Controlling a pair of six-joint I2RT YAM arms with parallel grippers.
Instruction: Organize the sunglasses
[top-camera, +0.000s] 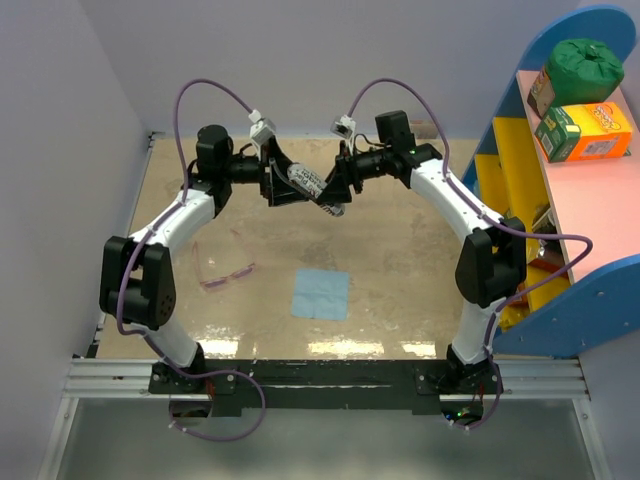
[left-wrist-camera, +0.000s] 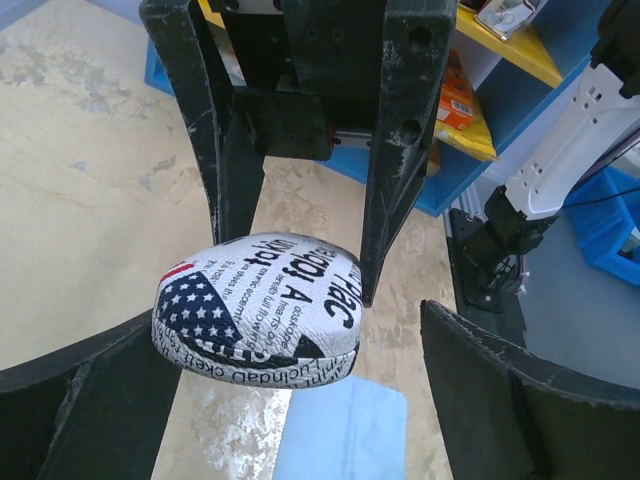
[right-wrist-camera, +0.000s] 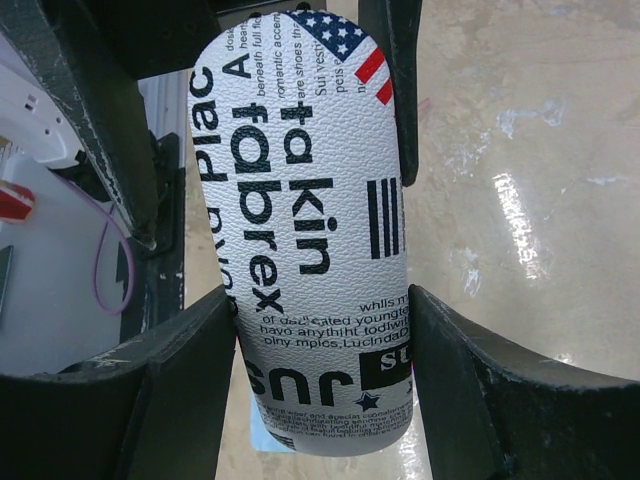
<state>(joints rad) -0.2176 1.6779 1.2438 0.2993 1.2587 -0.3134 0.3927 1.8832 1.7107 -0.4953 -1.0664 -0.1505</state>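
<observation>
Both arms are up over the far middle of the table (top-camera: 400, 260), with the flag-print case (right-wrist-camera: 310, 250) in the air between them. The right gripper (right-wrist-camera: 320, 300) is clamped partway closed across the case's width and, as far as I can see, carries it alone. The left gripper (left-wrist-camera: 290, 330) is spread fully wide around the case's other end. One finger looks close to the shell and the other is clear of it, so there is no grip there.

Risks as I judge them:
- The shell is smooth and rounded, so closing the left off-centre could twist or squirt it out of the right's hold and drop it to the table.
- Releasing the right before the left has seated would do the same.
- A fall might land on the light blue cloth (top-camera: 320, 293) or knock the sunglasses (top-camera: 226, 275).

The sunglasses lie flat near the table's left edge, toward the near side. They are untouched, well apart from both grippers and below them. The cloth lies near them, toward the table's middle.
</observation>
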